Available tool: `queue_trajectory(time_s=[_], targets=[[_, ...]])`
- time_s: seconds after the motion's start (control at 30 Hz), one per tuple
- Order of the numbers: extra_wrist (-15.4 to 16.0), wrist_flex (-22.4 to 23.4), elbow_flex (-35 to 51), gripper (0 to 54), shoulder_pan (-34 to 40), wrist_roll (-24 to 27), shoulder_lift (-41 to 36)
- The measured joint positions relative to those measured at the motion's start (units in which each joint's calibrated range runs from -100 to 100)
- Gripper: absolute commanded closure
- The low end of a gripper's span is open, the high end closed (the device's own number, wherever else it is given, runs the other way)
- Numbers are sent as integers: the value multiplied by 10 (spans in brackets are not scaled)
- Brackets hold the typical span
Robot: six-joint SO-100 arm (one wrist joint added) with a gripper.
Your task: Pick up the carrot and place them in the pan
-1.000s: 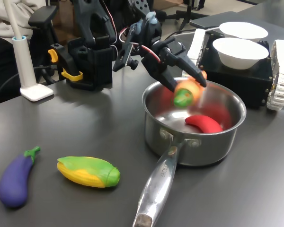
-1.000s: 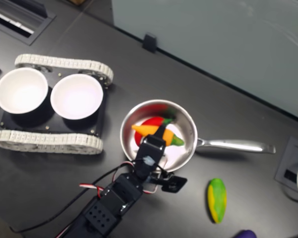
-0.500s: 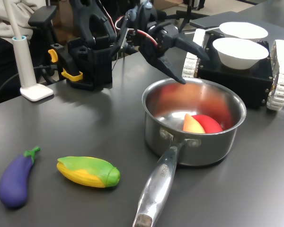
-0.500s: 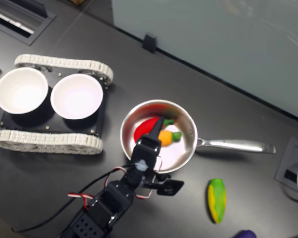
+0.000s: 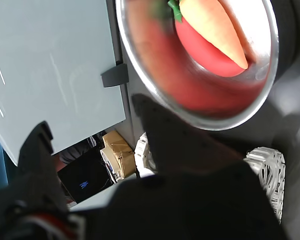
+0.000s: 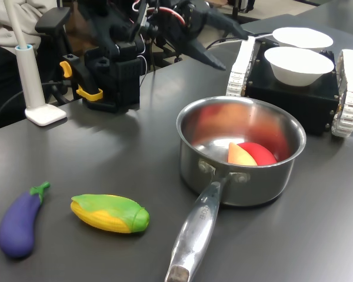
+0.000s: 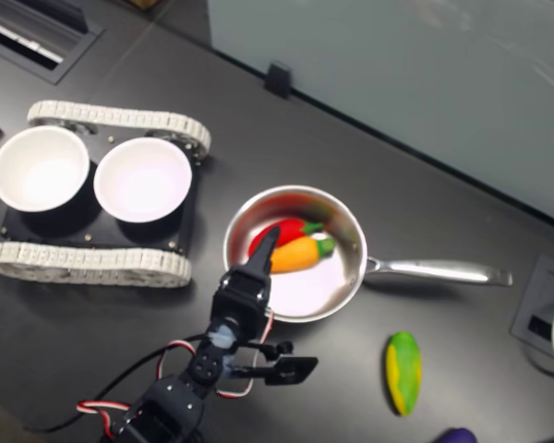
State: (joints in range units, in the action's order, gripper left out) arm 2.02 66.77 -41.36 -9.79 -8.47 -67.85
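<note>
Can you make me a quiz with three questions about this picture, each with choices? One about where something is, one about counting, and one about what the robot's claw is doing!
1. Where is the carrot?
A. Beside the corn on the table
B. Inside the pan
C. In a white bowl

2. How many white bowls are there?
A. One
B. Two
C. Four

3. What is the gripper doing?
A. Squeezing the carrot
B. Holding the pan handle
C. Open and holding nothing

Answers:
1. B: the carrot lies in the pan, against the red toy.
2. B: two white bowls sit side by side on the tracked black base.
3. C: the gripper is raised away from the pan with its jaws spread and nothing between them.
</note>
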Motion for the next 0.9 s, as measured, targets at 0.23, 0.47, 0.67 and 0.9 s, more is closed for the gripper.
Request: queue_trajectory(time_s=[0.23, 0.47, 0.67, 0.9], targets=[[0, 12, -23, 296, 30, 2, -38], [0, 37, -58, 337, 63, 3, -87], [1, 59, -61, 419, 68, 3, -127], [1, 76, -83, 519, 78, 3, -153]])
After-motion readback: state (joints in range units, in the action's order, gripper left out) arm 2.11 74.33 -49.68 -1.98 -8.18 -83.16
